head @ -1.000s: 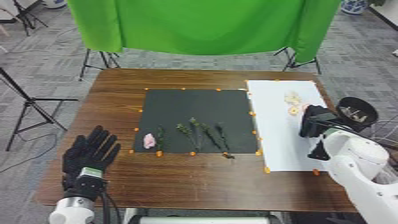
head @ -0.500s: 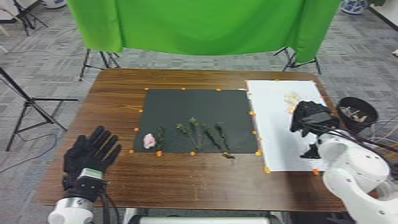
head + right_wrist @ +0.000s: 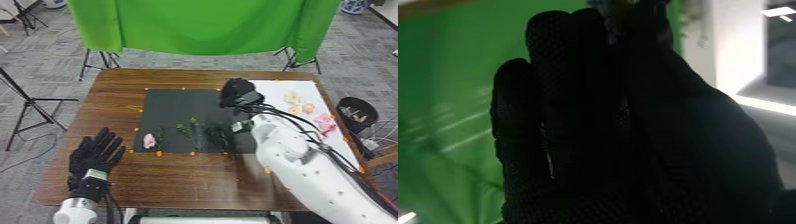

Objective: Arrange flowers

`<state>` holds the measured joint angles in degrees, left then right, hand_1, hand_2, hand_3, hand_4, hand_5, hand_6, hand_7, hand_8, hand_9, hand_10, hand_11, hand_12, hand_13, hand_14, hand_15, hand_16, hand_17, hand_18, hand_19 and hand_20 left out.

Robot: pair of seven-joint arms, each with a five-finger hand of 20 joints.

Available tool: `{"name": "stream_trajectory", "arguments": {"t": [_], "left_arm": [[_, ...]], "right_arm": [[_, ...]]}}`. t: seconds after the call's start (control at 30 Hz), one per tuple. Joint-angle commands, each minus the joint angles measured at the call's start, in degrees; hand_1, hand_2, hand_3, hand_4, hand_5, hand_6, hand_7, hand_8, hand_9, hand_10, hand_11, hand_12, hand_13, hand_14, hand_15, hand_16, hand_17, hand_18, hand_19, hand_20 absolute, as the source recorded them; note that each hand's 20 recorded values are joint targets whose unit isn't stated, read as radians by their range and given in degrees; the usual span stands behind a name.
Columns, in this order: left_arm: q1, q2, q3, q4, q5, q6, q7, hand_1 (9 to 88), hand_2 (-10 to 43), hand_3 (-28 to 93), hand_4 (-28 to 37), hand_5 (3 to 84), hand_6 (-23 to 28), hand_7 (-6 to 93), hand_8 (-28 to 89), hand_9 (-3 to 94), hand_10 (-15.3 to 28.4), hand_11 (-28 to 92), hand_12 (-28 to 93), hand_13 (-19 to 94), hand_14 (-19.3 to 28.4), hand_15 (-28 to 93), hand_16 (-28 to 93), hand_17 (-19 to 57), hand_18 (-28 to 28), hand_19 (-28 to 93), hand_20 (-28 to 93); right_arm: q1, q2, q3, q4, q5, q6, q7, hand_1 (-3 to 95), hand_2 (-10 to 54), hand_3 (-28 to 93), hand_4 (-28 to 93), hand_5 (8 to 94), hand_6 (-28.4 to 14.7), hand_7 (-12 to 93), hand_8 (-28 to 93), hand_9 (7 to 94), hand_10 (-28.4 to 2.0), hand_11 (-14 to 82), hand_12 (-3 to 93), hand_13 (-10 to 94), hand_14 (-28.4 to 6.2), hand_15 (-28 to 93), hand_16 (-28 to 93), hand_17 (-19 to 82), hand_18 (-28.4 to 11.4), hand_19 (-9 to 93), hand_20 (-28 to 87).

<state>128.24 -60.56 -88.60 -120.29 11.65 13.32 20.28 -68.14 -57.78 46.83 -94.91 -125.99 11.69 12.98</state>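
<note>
Here: black bin (image 3: 355, 103) beside table (image 3: 178, 187), pale pieces (image 3: 359, 118) inside | left hand (image 3: 92, 156) open | right hand (image 3: 238, 93) can't tell

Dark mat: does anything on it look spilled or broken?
Nothing stands out: the pink flower and green sprigs lie near the front edge of the dark mat, none visibly broken. Its far right corner is behind the right hand.

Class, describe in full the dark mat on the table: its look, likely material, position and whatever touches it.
The dark mat is a flat, plain grey-black rectangle, perhaps card or cloth. It lies on the brown table, directly left of the white sheet, with orange markers along its edges. A pink flower lies near its lower left corner, and green stems across its lower part. The right hand covers its upper right corner; contact cannot be judged.
</note>
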Motion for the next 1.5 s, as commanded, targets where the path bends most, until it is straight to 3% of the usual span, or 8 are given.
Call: {"name": "stream_trajectory", "arguments": {"t": [0.03, 0.47, 0.77, 0.83, 1.07, 1.33, 1.43, 1.5], "left_arm": [[-0.2, -0.48, 0.95, 0.43, 0.7, -0.66, -0.48, 28.8, 17.9, 73, -28.2, 40.5, 9.8, 18.1, -9, 31.0, 15.7, 27, 10, 23, 16.1, 43, -9, -7.7, 14.5, 39, 9], [-3.6, 1.35, 2.43, 1.51, 0.34, -0.24, 0.38, 28.8, 17.8, 73, -28.2, 40.3, 9.7, 17.9, -9, 31.0, 15.7, 27, 10, 23, 16.1, 42, -9, -7.7, 14.4, 39, 9], [-5.0, 1.87, 2.23, 2.08, 0.31, -0.39, 0.04, 28.7, 17.8, 73, -28.2, 40.3, 9.7, 17.8, -9, 31.0, 15.8, 27, 11, 23, 16.1, 42, -8, -7.4, 14.3, 38, 9], [-5.6, 2.16, 2.57, 1.86, -0.32, 1.19, 1.36, 28.6, 17.8, 73, -28.2, 40.3, 9.7, 17.8, -9, 31.0, 15.7, 27, 11, 23, 16.1, 42, -8, -7.3, 14.3, 38, 9], [-6.4, 2.28, 2.64, 2.05, -0.64, 1.07, 1.84, 28.7, 17.8, 73, -28.3, 39.5, 9.6, 18.1, -9, 30.4, 15.5, 27, 11, 23, 16.1, 42, -9, -7.3, 14.3, 38, 9], [-6.7, 2.22, 2.18, 1.96, -0.95, 1.48, 2.52, 28.9, 18.0, 73, -28.2, 41.1, 8.8, 18.8, -10, 31.2, 15.0, 27, 10, 23, 16.2, 43, -9, -7.3, 14.3, 38, 9], [-6.8, 2.41, 2.55, 1.43, -2.57, 4.04, 3.98, 29.0, 18.1, 73, -28.3, 40.8, 9.0, 18.8, -10, 31.1, 15.0, 27, 10, 23, 16.2, 43, -9, -7.2, 14.3, 38, 9], [-6.6, 2.3, 2.36, 1.12, -2.08, 5.41, 3.63, 28.9, 17.9, 73, -28.3, 40.0, 9.3, 18.7, -10, 30.7, 15.2, 27, 10, 23, 16.2, 43, -9, -7.2, 14.3, 38, 9]], "right_arm": [[10.0, -11.4, -7.8, 4.3, 1.4, -6.0, -1.0, 61.6, -9.5, 72, -28, 80.7, 2.9, 20, 1, 88.9, -7.0, 6.7, 40.1, 73, -6.2, 35, 47, 30, -18.1, 73, 38], [15.0, -20.1, -14.6, 15.8, -4.3, -13.3, -0.9, 61.8, -9.5, 71, -28, 79.8, 3.1, 20, 1, 88.1, -6.8, 6.5, 39.3, 72, -5.7, 34, 46, 30, -17.7, 73, 38], [13.6, -20.3, -15.7, 14.8, -5.6, -15.5, 1.9, 61.3, -9.5, 71, -28, 76.0, 2.5, 19, -1, 84.7, -7.4, 5.5, 36.8, 70, -5.8, 33, 44, 30, -17.8, 73, 38], [12.7, -21.6, -14.2, 14.9, -5.4, -17.8, 2.2, 61.0, -9.5, 71, -28, 73.7, 2.3, 20, -2, 83.0, -7.5, 5.4, 35.6, 68, -5.7, 32, 44, 30, -17.6, 74, 37], [12.3, -22.0, -14.0, 15.2, -6.6, -18.6, 2.3, 60.2, -9.5, 72, -28, 68.2, 2.1, 21, -5, 79.1, -8.2, 5.1, 33.2, 64, -5.6, 31, 41, 29, -17.5, 74, 36], [11.7, -21.7, -12.6, 14.4, -5.0, -21.1, 3.9, 59.9, -9.5, 71, -28, 63.3, 4.5, 19, -14, 69.2, -7.7, 10.8, 17.5, 63, -6.2, 27, 40, 29, -17.4, 74, 34], [11.3, -21.5, -12.4, 14.0, -5.0, -21.1, 3.8, 58.8, -9.5, 72, -28, 61.5, 4.7, 19, -15, 67.3, -7.6, 11.1, 15.2, 63, -6.4, 27, 39, 29, -17.6, 74, 34], [11.1, -21.5, -11.9, 13.6, -4.7, -21.9, 3.7, 58.1, -9.5, 73, -28, 60.8, 4.7, 19, -15, 66.2, -7.5, 10.8, 14.5, 62, -6.6, 28, 38, 29, -17.7, 74, 34]]}}
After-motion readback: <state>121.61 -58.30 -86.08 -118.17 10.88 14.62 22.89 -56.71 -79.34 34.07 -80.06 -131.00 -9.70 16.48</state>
